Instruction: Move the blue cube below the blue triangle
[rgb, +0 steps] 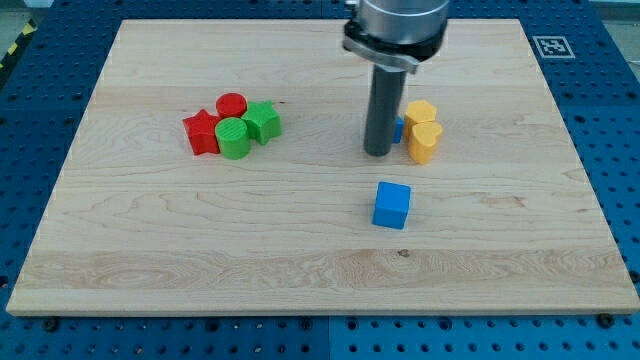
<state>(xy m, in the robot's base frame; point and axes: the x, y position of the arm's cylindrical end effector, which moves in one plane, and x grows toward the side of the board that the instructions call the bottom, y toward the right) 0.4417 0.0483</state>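
The blue cube lies on the wooden board, right of centre and toward the view's bottom. The blue triangle is mostly hidden behind my rod; only a small blue sliver shows at the rod's right edge. My tip rests on the board just left of that sliver, above the blue cube with a gap between them.
Two yellow blocks sit right of the blue sliver, one above the other. At the view's left lies a cluster: a red star, a red cylinder, a green cylinder and a green star-like block.
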